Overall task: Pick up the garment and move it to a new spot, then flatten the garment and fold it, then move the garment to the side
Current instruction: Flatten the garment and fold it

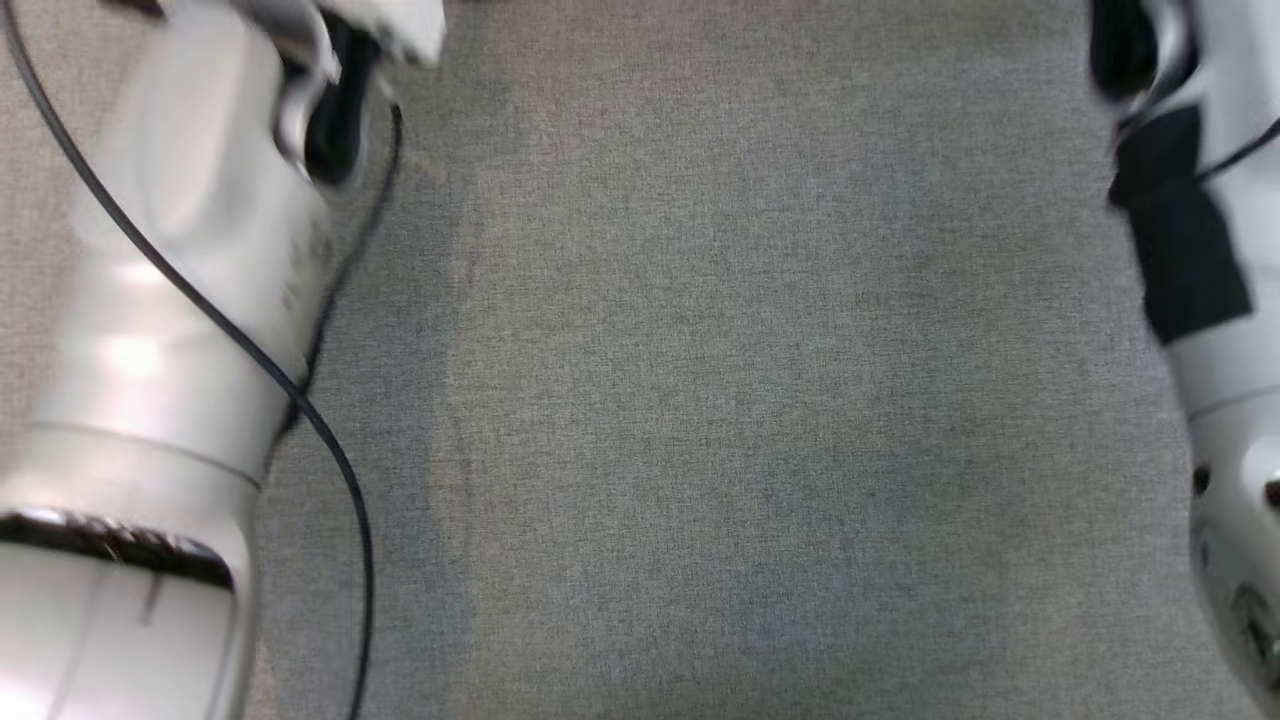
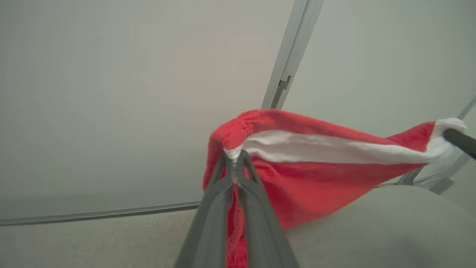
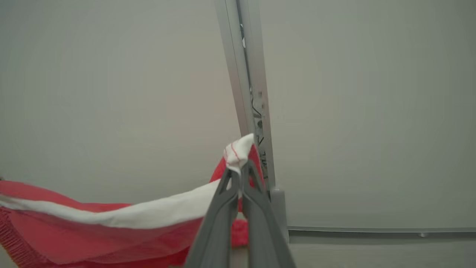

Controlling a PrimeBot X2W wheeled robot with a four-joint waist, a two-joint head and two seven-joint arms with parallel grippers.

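Note:
The garment (image 2: pixel 308 175) is red knit with a white band along its top edge. It hangs stretched in the air between both grippers, above the grey table. My left gripper (image 2: pixel 234 156) is shut on one end of the white band. At the right edge of the left wrist view, a dark finger of the other gripper (image 2: pixel 459 139) pinches the far end. In the right wrist view my right gripper (image 3: pixel 241 172) is shut on a white corner of the garment (image 3: pixel 111 223), which trails off to the left. The head view has my two pale forearms (image 1: pixel 160 330) (image 1: pixel 1225 300) at its sides.
The grey cloth-covered table (image 1: pixel 740 400) lies below between the forearms. A black cable (image 1: pixel 250 350) runs along the left forearm. Pale wall panels with a metal post (image 3: pixel 247 93) stand behind the table, with a rail (image 2: pixel 104 214) along their base.

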